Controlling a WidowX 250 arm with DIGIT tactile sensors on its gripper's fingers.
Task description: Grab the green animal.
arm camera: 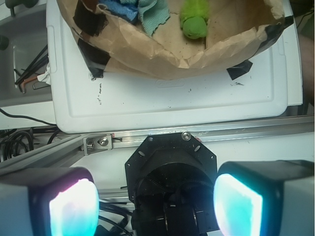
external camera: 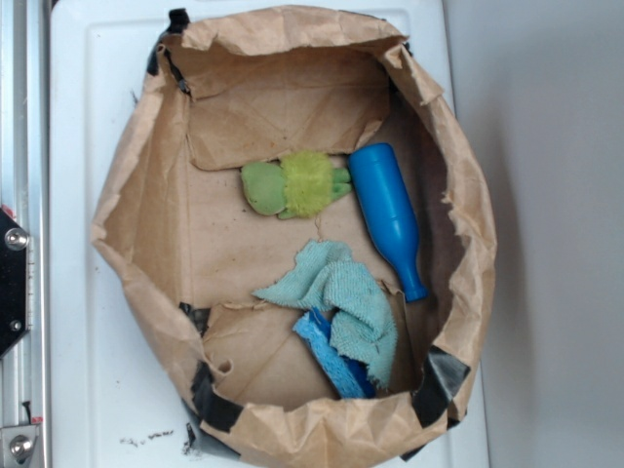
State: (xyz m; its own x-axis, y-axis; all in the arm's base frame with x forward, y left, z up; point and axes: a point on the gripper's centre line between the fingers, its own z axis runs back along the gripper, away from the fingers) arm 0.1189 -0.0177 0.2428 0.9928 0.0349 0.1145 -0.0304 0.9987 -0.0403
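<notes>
The green animal [external camera: 292,185] lies on its side on the floor of a crumpled brown paper bag [external camera: 136,205], its olive head to the left and its fuzzy lime body to the right. It also shows at the top of the wrist view, the green animal [arm camera: 194,19] head down. My gripper [arm camera: 155,206] is open, its two glowing pads wide apart with nothing between them. It hangs over the black robot base, well outside the bag. The gripper is out of the exterior view.
A blue bottle [external camera: 388,216] lies right of the animal, almost touching it. A teal terry cloth [external camera: 341,297] covers part of a blue sponge [external camera: 331,356] toward the bag's near side. The bag rests on a white tray [arm camera: 172,98]. An aluminium rail [arm camera: 197,135] runs alongside.
</notes>
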